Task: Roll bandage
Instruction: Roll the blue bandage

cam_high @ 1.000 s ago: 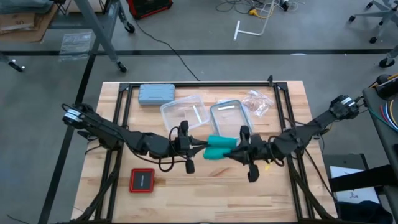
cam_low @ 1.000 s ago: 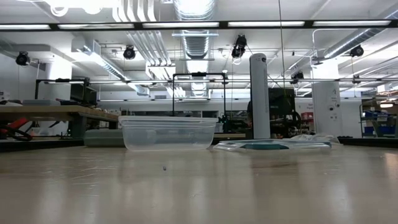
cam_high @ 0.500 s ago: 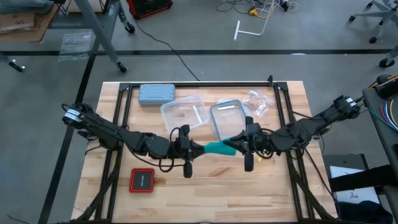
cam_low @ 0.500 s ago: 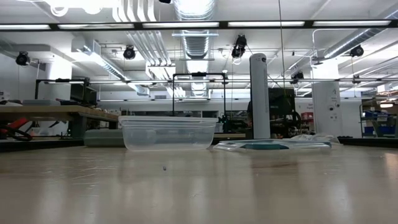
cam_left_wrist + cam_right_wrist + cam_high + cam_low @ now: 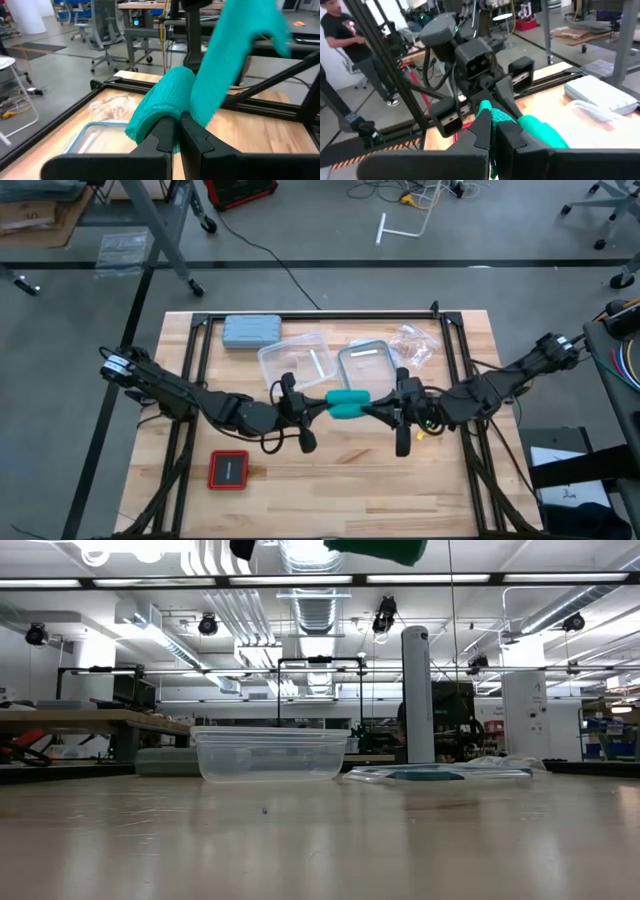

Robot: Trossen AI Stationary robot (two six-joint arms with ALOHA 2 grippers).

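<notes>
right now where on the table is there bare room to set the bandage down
Bare wood runs along the near edge of the table, right of the red case. The far row is crowded: grey case, tub, lid, plastic bag. The middle is taken by the left hand and right hand, both shut on the bandage.

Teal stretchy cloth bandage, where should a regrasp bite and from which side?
Judging by its pose, take the teal stretchy cloth bandage at its two ends, level from either side, as now: the left gripper is shut on the rolled end, the right gripper on the other. It hangs in the air between them, so its limp middle gives no firm hold.
</notes>
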